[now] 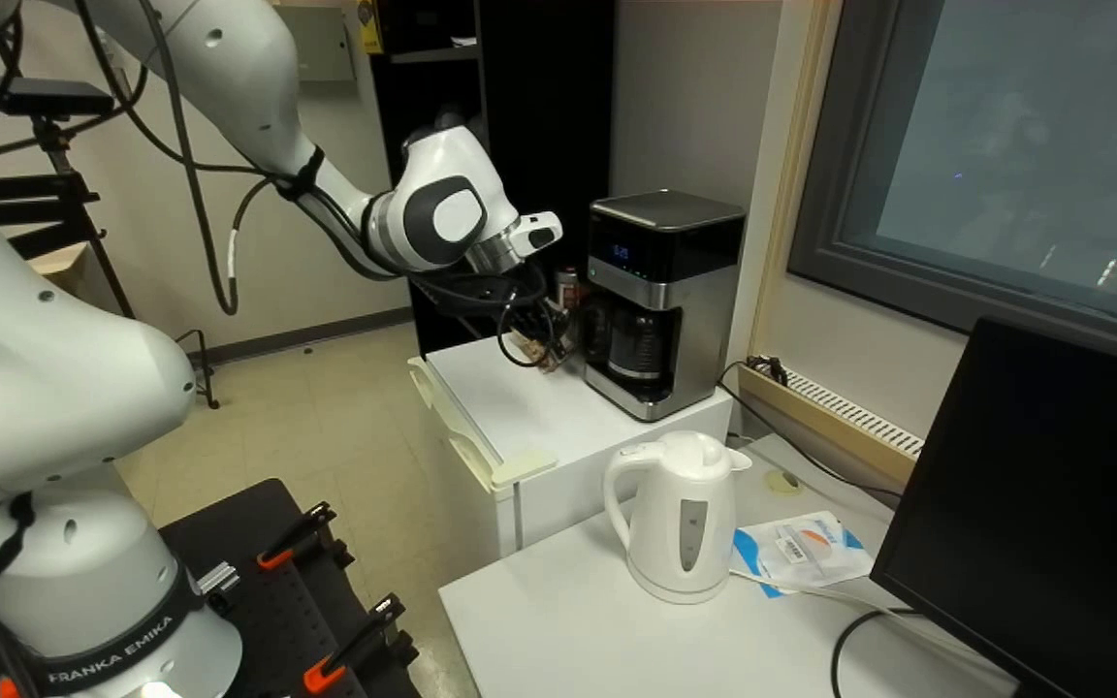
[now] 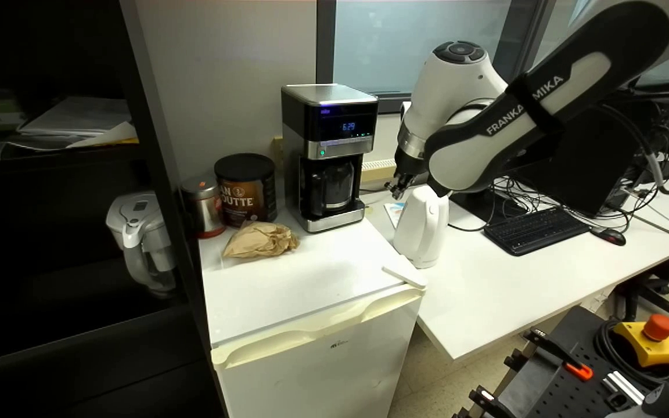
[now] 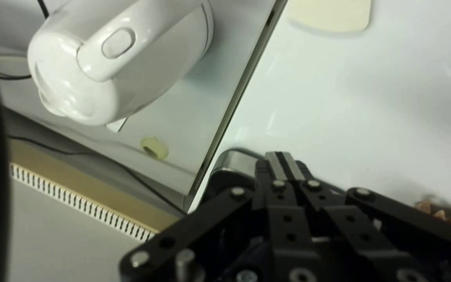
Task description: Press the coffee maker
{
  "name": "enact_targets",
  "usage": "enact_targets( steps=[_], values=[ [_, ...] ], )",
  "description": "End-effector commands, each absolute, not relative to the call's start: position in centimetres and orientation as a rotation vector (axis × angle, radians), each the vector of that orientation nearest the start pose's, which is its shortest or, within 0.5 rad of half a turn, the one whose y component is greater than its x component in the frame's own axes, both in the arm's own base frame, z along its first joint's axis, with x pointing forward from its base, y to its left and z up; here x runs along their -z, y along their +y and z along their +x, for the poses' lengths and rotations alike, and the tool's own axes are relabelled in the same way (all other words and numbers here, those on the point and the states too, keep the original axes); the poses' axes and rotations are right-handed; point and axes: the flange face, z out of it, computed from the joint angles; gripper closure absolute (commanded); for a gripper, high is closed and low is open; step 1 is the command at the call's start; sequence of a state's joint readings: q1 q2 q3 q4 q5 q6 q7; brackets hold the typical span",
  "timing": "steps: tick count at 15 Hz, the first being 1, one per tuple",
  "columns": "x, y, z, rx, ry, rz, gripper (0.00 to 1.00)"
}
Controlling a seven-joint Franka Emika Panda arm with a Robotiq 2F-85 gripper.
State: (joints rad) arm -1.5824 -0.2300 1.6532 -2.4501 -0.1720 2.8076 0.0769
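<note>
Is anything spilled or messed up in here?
Nothing looks spilled or tipped over: the coffee maker and white kettle stand upright. Only the crumpled paper bag on the little fridge looks a bit untidy.

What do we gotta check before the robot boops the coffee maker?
1. Power to the coffee maker: ok; its clock and green light glow.
2. The glass pot sits inside: ok.
3. The hand is at the coffee maker's buttons: not ok; an exterior view shows a gap between hand and machine.
4. The hand is shut for pressing: ok; the wrist view shows it shut, holding nothing.
5. The kettle stands upright on the desk: ok.
6. There is water in the coffee maker: cannot tell.
</note>
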Motion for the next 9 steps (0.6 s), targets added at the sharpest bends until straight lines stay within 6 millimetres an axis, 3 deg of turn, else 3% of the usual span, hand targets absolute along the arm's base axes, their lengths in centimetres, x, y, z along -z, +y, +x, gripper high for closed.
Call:
enact_targets(
  steps=[1, 4, 9],
  values=[
    [-33.4, 4.6, 50.9, 0.263, -0.402, -3.311, 0.97],
    [-33.8, 4.7, 50.6, 0.051, -0.437, -3.293, 0.99],
    [-34.4, 4.4, 50.5, -0.075, -0.49, -3.253, 0.99]
  ],
)
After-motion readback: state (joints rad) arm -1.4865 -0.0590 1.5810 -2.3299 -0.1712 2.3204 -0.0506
